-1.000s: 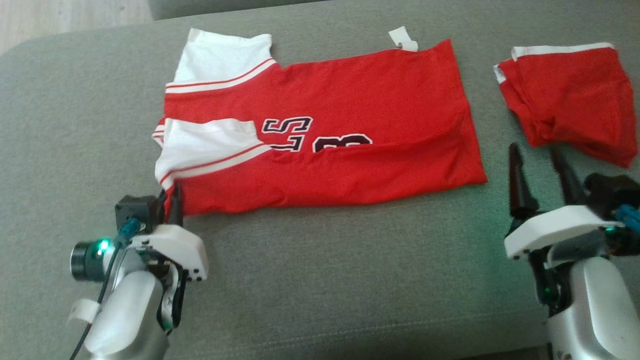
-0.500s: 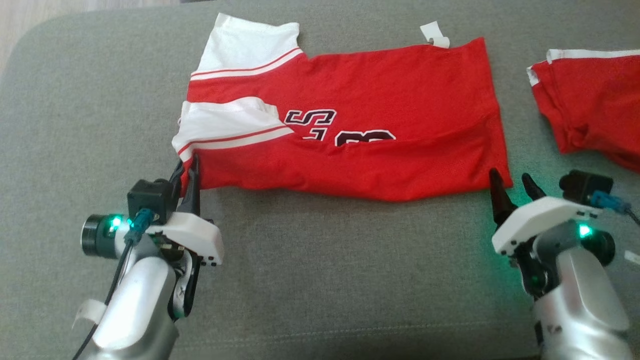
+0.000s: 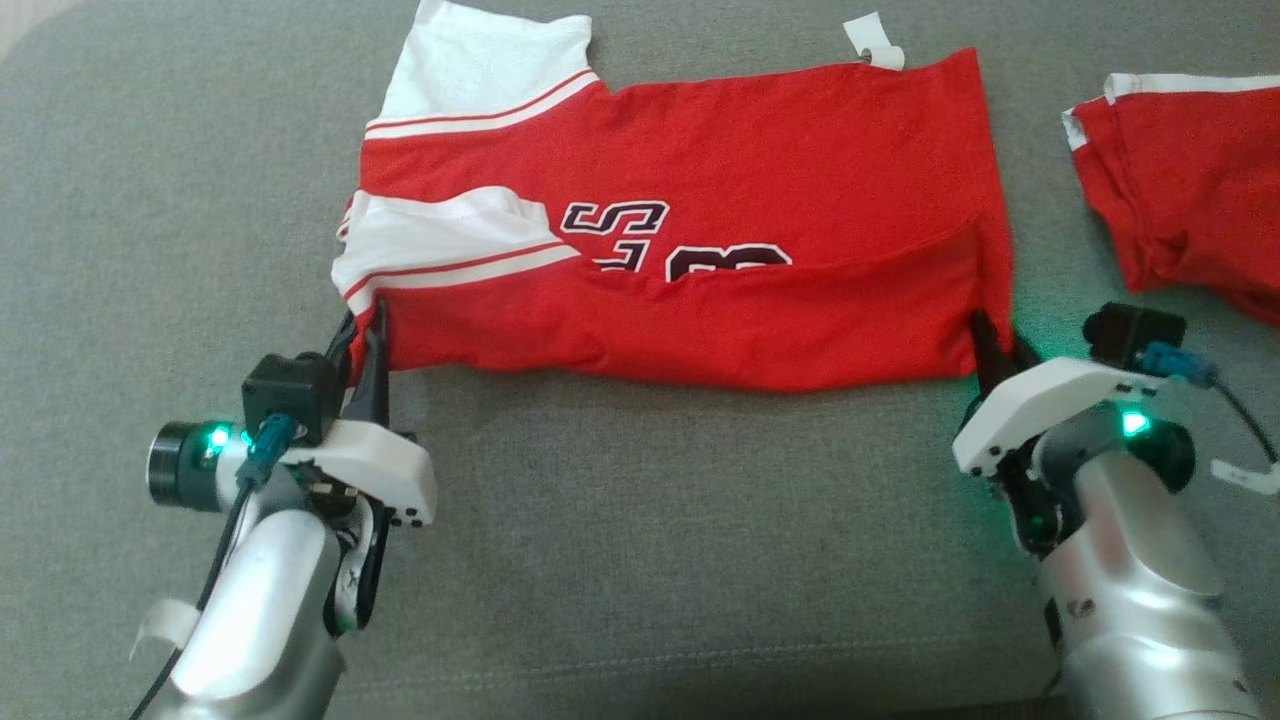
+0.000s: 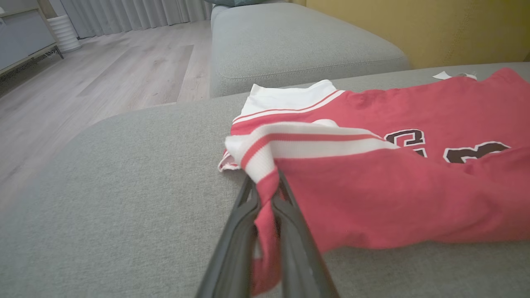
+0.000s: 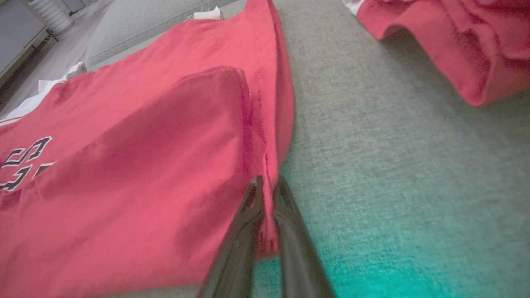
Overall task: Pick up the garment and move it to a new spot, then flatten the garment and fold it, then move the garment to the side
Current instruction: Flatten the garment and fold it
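The red garment (image 3: pixel 700 150) carries dark lettering outlined in white. An "S" (image 3: pixel 613 217) reads clearly. Beside it is a rounded figure (image 3: pixel 727 263), a 3 or an 8, half hidden under a fold.

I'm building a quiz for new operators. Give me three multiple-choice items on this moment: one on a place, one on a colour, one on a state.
1. Where does the smaller red garment with white trim lie relative to the red-and-white lettered jersey?
A. On top of it
B. To the robot's right, apart from it
C. Tucked under it

2. What colour are the jersey's sleeves?
A. White with red stripes
B. Blue
C. Black

3. How do the left jaws stand?
A. Wide open above the jersey
B. Shut on nothing
C. Shut on the jersey's near corner

Key:
1. B: bare grey sofa cushion shows between the two garments.
2. A: the head view shows both sleeves as white with red stripes.
3. C: the left wrist view shows fabric pinched between them.
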You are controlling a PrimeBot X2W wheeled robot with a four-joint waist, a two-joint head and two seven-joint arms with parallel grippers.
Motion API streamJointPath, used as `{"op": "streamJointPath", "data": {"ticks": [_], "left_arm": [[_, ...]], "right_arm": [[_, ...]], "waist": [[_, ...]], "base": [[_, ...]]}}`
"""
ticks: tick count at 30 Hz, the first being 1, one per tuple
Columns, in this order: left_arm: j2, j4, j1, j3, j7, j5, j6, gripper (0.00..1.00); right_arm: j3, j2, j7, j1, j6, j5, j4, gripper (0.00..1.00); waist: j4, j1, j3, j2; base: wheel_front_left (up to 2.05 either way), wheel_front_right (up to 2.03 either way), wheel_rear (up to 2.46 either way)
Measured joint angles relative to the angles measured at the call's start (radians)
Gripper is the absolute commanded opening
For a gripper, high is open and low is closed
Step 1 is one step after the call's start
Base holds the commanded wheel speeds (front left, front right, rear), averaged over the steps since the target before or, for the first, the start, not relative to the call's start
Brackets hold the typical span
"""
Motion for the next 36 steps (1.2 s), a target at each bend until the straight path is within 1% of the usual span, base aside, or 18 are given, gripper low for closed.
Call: {"op": "streamJointPath", "data": {"ticks": [3, 7, 12, 15, 20, 25, 30, 34, 35, 36], "left_arm": [[0.008, 0.000, 0.002, 0.000, 0.001, 0.000, 0.007, 0.00], [0.017, 0.000, 0.025, 0.000, 0.004, -0.002, 0.007, 0.00], [0.020, 0.001, 0.071, -0.001, 0.010, -0.012, 0.009, 0.00], [0.024, -0.001, 0.093, -0.001, 0.010, -0.021, 0.011, 0.00], [0.035, -0.027, 0.148, -0.005, 0.013, -0.030, 0.016, 0.00], [0.051, -0.080, 0.204, -0.015, 0.039, -0.037, 0.018, 0.00], [0.059, -0.124, 0.242, -0.039, 0.088, -0.046, 0.017, 0.00], [0.062, -0.123, 0.248, -0.058, 0.123, -0.053, 0.016, 0.00], [0.062, -0.123, 0.248, -0.058, 0.123, -0.053, 0.016, 0.00], [0.062, -0.117, 0.248, -0.065, 0.139, -0.055, 0.013, 0.49]], "right_arm": [[0.034, 0.001, -0.037, -0.002, 0.000, 0.018, 0.031, 0.00], [0.051, 0.002, -0.073, -0.002, 0.000, 0.022, 0.071, 0.00], [0.036, 0.003, -0.088, 0.011, 0.000, -0.005, 0.082, 0.00], [0.010, 0.003, -0.085, 0.038, 0.000, -0.029, 0.060, 0.00], [-0.028, 0.009, -0.030, 0.136, 0.000, -0.046, -0.034, 0.00], [-0.069, 0.013, 0.074, 0.232, 0.000, -0.044, -0.176, 0.00], [-0.110, 0.013, 0.202, 0.328, 0.000, -0.044, -0.325, 0.00], [-0.115, 0.014, 0.279, 0.401, 0.000, -0.044, -0.405, 0.00], [-0.115, 0.014, 0.279, 0.401, 0.000, -0.044, -0.405, 0.00], [-0.118, 0.015, 0.297, 0.410, 0.000, -0.044, -0.417, 0.26]], "waist": [[-0.008, 0.0000, -0.009, 0.0000], [-0.016, 0.0000, -0.035, 0.0000], [-0.019, 0.0000, -0.078, 0.0000], [-0.016, 0.0000, -0.106, 0.0000], [-0.011, 0.0000, -0.155, 0.0000], [-0.014, 0.0000, -0.187, 0.0000], [-0.015, 0.0000, -0.194, 0.0000], [-0.016, 0.0000, -0.189, 0.0000], [-0.016, 0.0000, -0.189, 0.0000], [-0.017, 0.0000, -0.187, 0.0000]], "base": [[0.00, 0.00, 0.00], [0.00, 0.00, 0.00], [0.00, 0.00, 0.00], [0.00, 0.00, 0.00], [0.00, 0.00, 0.00], [0.00, 0.00, 0.00], [0.00, 0.00, 0.00], [0.00, 0.00, 0.00], [0.00, 0.00, 0.00], [0.00, 0.00, 0.00]]}}
